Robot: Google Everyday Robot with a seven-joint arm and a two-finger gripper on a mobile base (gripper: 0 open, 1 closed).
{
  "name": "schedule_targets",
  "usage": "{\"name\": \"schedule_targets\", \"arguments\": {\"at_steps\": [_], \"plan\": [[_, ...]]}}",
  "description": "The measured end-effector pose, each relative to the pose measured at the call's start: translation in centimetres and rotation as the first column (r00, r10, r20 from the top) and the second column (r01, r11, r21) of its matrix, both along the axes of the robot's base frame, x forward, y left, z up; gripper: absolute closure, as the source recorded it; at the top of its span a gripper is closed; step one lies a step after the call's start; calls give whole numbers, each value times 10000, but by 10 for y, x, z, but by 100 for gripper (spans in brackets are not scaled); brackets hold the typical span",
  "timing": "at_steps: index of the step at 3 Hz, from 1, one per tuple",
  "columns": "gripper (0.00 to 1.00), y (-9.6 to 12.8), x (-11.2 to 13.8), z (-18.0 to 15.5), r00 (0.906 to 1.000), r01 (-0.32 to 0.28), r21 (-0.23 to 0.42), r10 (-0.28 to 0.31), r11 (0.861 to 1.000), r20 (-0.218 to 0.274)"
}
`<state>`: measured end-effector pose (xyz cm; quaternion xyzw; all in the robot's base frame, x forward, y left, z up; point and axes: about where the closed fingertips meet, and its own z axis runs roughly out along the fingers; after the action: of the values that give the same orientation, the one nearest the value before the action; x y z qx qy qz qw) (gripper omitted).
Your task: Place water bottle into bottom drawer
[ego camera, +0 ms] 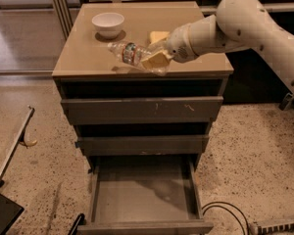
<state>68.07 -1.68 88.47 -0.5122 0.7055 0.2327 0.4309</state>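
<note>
My gripper (pixel 154 58) is shut on the water bottle (pixel 130 53), a clear crinkled bottle with a red-green-white label. It holds the bottle on its side, cap to the left, lifted above the front of the cabinet top (pixel 88 58). The arm reaches in from the upper right. The bottom drawer (pixel 142 192) is pulled open below, and its grey inner tray holds nothing.
A white bowl (pixel 108 23) stands at the back left of the cabinet top. A yellow sponge (pixel 158 35) lies behind the gripper. Two shallower drawers (pixel 142 110) above the open one are slightly ajar. A cable (pixel 225 209) lies on the floor at lower right.
</note>
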Motion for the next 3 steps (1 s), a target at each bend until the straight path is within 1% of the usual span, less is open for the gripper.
{"name": "schedule_targets", "arguments": {"at_steps": [1, 2, 3], "plan": [[100, -31, -46, -22, 9975, -589, 603, 612, 9964, -367], [100, -53, -91, -58, 9810, -1492, 1137, 1615, 9823, -1080], [100, -60, -123, -114, 9314, -2287, 1304, 2558, 9647, -2589]]}}
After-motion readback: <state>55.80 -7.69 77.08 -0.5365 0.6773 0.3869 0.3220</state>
